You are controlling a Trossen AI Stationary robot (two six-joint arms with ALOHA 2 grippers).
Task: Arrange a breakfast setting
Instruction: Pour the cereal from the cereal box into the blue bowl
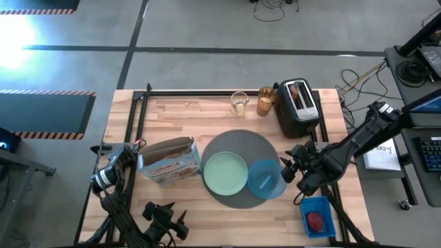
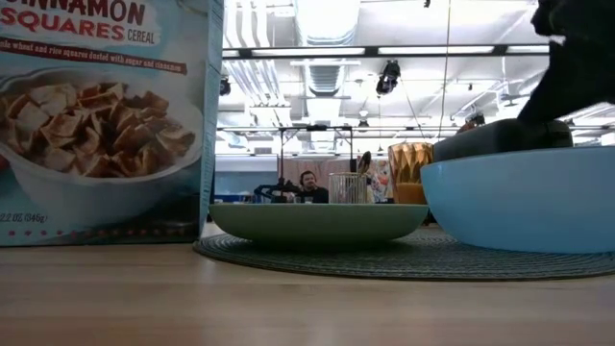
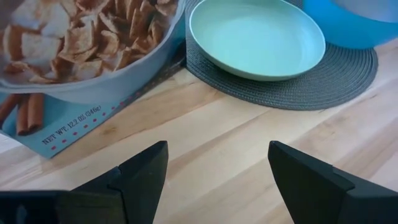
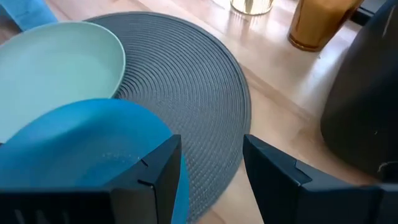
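Mat [image 1: 238, 148], plate [image 1: 225, 172] and bowl [image 1: 265, 179] are placed; amber glass [image 1: 266, 101], toast [image 1: 298, 93] and cereal remain; right hand [image 4: 211, 168] spread beside bowl; left hand [image 3: 214, 171] spread, waiting.

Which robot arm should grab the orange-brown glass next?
Probably the right. Its gripper sits by the blue bowl, on the amber glass's side. The left gripper is in front of the cereal box, farther away.

You see the pale green plate [image 1: 225, 172] and blue bowl [image 1: 265, 179] side by side on the round dark-grey mat [image 1: 238, 141], frame centre; amber glass [image 1: 266, 102] upright above.
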